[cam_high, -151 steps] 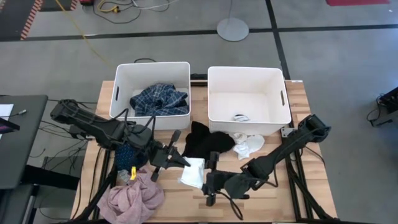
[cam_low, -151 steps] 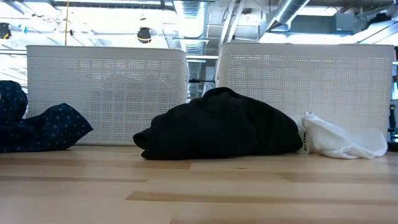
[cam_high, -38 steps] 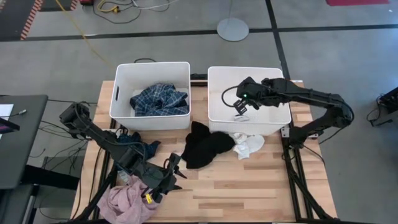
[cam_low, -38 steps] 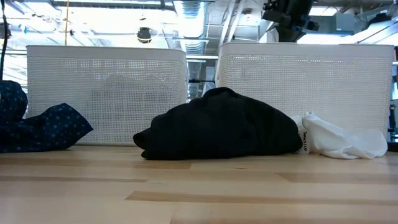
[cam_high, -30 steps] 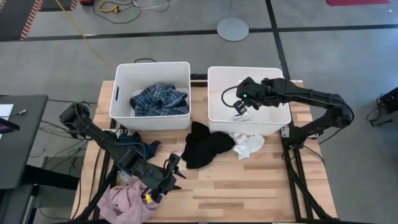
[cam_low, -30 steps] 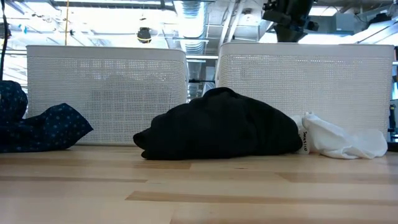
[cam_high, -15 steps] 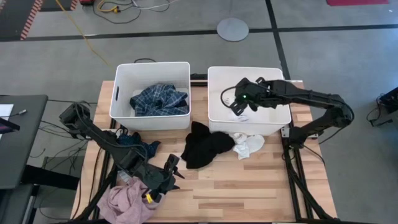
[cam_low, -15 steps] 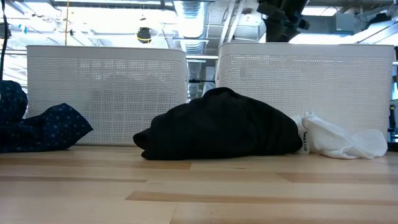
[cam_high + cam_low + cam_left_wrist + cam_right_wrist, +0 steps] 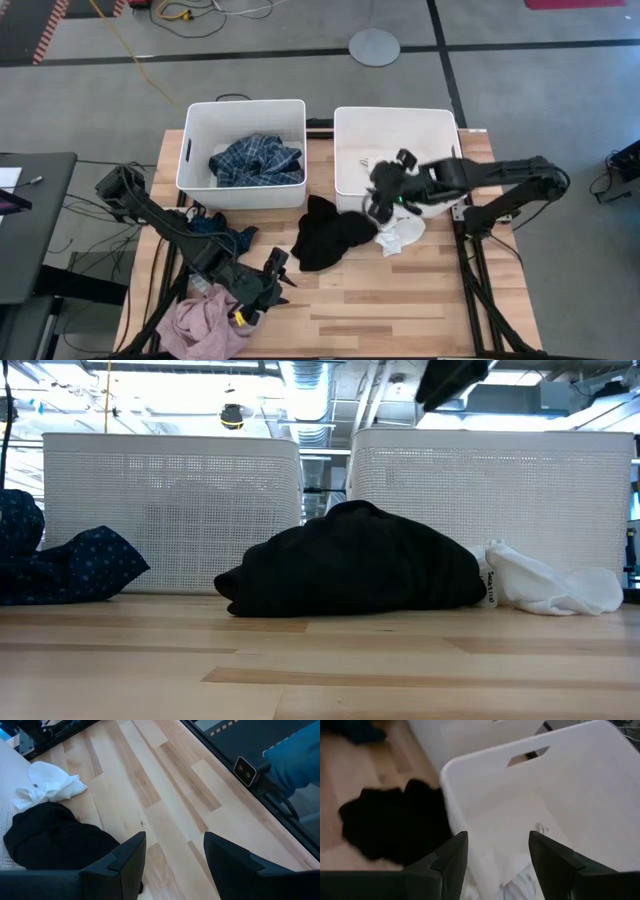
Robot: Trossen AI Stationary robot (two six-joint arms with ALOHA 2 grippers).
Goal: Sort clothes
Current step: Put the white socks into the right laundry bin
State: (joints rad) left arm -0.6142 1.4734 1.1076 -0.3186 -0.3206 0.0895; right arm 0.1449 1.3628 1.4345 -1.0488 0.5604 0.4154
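My right claw hangs open and empty over the near rim of the right bin, above the gap between that bin and the black garment; its wrist view shows bare fingers spread over the bin wall, with pale fabric in the bin below them. My left claw hovers near the front-left corner of the surface, just beside the pink garment, fingers apart and holding nothing. The blue plaid garment lies in the left bin. The black garment is heaped mid-surface against the near walls of both bins, and the white socks touch its right side. The dark navy patterned garment is bunched toward the left edge under my left arm. Handling judgement: all pieces are soft, light and limp; they will drape and trail, not slide as rigid bodies. Best hold is a pinch on a raised fold at the crest of the black heap, taken deep enough to gather more than one layer. The socks are small and flat, so I judge a low pinch at the bunched middle safest; risk is snagging the neighbouring black fabric.
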